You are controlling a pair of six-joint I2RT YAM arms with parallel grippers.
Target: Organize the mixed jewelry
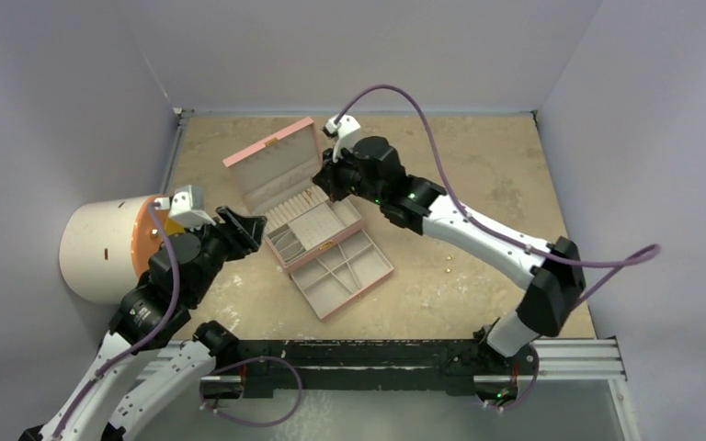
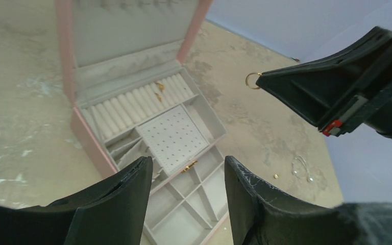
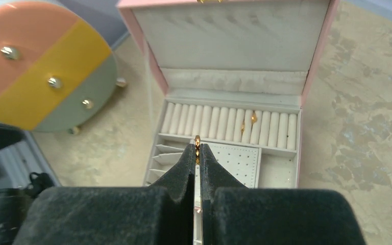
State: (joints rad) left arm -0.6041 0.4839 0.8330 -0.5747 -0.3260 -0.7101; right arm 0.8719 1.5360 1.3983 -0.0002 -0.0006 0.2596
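- Ring (image 2: 253, 80) was seen as loop only by left wrist cam; pinched at closed right gripper (image 3: 197, 151) tips.
- Left gripper (image 2: 188, 176) was held part open, empty, beside box (image 1: 271, 140).

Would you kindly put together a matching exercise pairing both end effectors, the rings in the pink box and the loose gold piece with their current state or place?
Column one:
1. left end effector
2. right end effector
3. two gold rings
4. loose gold piece

Column two:
A. lying on the bare table, outside the pink box
B. open, holding nothing
C. shut on a gold ring
D. seated in the ring rolls of the pink box

Pairs: 1-B, 2-C, 3-D, 4-A.
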